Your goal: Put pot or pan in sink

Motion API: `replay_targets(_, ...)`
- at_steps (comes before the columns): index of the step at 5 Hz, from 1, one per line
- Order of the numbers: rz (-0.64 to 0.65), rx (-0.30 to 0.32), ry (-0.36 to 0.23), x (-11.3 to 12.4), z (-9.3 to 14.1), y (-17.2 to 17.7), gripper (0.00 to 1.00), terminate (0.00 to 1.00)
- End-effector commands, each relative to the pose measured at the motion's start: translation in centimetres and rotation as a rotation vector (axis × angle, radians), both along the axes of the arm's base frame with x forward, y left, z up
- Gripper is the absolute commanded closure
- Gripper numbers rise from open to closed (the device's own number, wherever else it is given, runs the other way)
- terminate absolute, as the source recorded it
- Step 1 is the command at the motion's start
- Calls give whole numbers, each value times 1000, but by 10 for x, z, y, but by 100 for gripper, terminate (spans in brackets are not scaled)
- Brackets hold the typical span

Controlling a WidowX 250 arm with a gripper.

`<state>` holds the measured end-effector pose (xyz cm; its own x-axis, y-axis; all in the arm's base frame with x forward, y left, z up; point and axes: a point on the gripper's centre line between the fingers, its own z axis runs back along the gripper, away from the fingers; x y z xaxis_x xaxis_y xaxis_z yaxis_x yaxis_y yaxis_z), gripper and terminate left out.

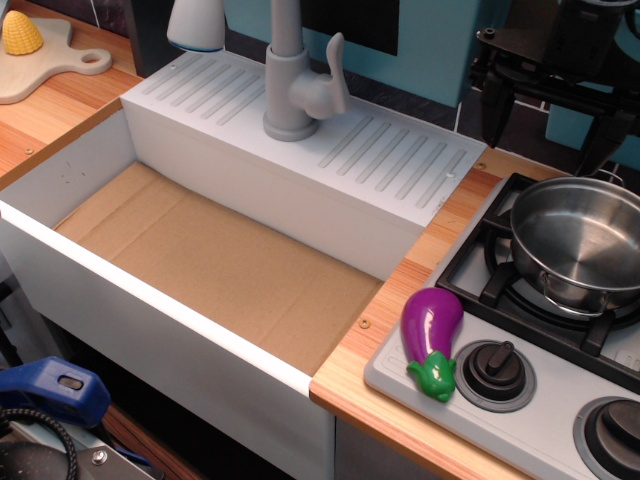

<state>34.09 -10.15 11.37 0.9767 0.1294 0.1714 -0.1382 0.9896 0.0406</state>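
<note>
The shiny steel pot [585, 240] sits on the black burner grate of the grey stove top [545, 405] at the right, with a wire loop handle on its near side. The white sink [150, 292] with its brown cardboard floor fills the left and centre, and nothing lies in it. Its grey faucet [297, 85] stands on the ribbed back ledge. My black gripper [550, 120] hangs open above and just behind the pot, with its fingers [491, 105] spread wide, apart from the pot and holding nothing.
A purple toy eggplant [432, 338] lies on the stove's front left corner beside two black knobs [497, 372]. A wooden board with a toy corn cob [22, 34] is at the far left. A blue clamp [52, 392] shows at the bottom left.
</note>
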Motion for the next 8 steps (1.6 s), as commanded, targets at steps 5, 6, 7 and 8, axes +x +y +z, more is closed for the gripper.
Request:
replay_targets(5,47,-24,-8,10,-35,7,0,0)
replay_targets(6,49,-37,-15,11,-47,11,0,0)
replay_targets(7,67,-44,-13,11,-52,13,0,0)
replay_targets(8,67,-55,-11,12,-51,12,100,0)
